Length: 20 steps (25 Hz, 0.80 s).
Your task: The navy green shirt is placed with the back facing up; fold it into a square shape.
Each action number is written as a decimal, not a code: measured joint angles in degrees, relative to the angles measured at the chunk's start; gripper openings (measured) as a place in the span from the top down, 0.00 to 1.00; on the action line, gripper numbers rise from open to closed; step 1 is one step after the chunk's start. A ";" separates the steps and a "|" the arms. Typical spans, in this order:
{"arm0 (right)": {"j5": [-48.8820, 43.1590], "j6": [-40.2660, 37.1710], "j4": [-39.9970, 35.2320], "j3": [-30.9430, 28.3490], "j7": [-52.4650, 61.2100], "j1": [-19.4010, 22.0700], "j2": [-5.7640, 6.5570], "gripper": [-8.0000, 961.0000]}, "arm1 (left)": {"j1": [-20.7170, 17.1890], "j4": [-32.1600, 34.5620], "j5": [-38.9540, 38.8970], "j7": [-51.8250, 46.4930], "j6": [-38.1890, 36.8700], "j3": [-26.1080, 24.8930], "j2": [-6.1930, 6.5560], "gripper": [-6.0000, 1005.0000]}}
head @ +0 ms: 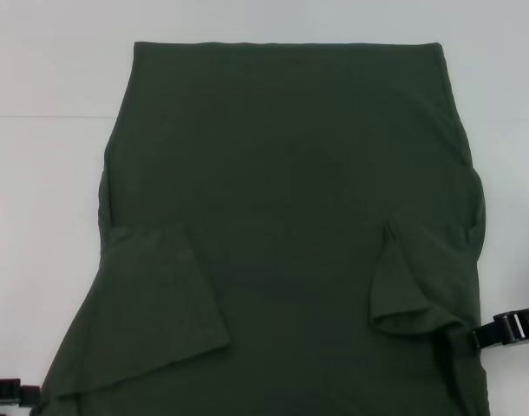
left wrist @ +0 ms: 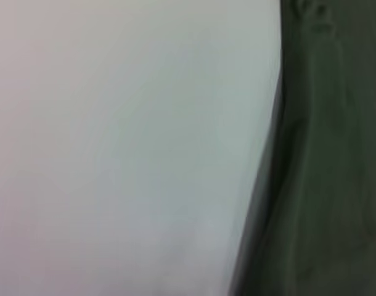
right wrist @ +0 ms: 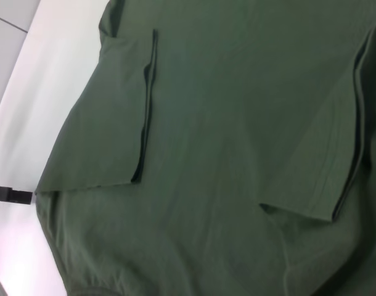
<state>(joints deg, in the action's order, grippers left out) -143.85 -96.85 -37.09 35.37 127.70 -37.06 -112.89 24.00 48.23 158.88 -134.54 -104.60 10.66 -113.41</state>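
Both grippers at shirt edges

A white table fills the background, its bare surface showing at nine o'clock and three o'clock and along twelve o'clock in the head view. A faint seam line crosses it at about ten o'clock. In the right wrist view, a similar seam shows at about eleven o'clock.
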 joint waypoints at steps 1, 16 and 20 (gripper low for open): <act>0.00 -0.02 0.00 -0.03 0.01 -0.06 0.02 0.99 | 0.05 -0.34 -0.02 0.30 0.08 0.04 0.01 0.14; -0.02 -0.12 0.00 0.14 0.40 -0.47 0.41 0.99 | 0.60 -2.44 -0.08 1.62 2.17 0.18 -0.39 0.14; -0.03 -0.25 0.00 0.14 0.41 -0.58 0.40 0.99 | 0.42 -2.43 -0.37 1.91 1.92 0.52 -0.57 0.14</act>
<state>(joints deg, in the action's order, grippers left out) -143.88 -97.10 -37.09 35.52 128.11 -37.64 -112.49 24.42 45.80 158.50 -132.63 -102.68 11.18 -113.98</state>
